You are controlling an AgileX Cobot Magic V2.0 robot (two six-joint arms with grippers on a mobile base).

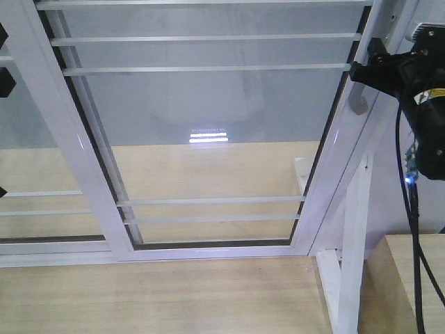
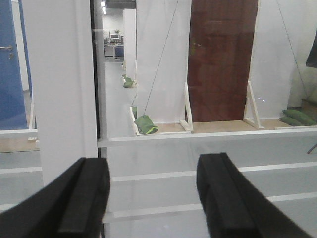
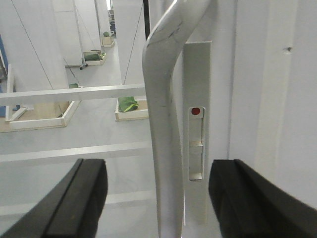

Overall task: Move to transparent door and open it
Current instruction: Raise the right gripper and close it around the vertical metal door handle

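Observation:
The transparent door [image 1: 208, 125] fills the front view: clear glass in a white frame with thin silver bars. Its grey curved handle [image 1: 358, 103] sits on the right stile. My right gripper [image 1: 379, 69] is at that handle. In the right wrist view the handle [image 3: 166, 148] runs upright between the two black fingers [image 3: 84, 198] without touching them, and the right gripper [image 3: 156, 198] is open. A lock plate with a red dot [image 3: 196, 111] is beside the handle. My left gripper [image 2: 151, 196] is open with nothing in it, facing the barred glass and a white frame post [image 2: 67, 89].
A white slanted post with a white brace [image 1: 351, 264] stands right of the door. A second barred glass panel [image 1: 35, 167] is at the left. Behind the glass are a brown door [image 2: 223, 59], green bags [image 2: 146, 124] and a blue door [image 2: 10, 64].

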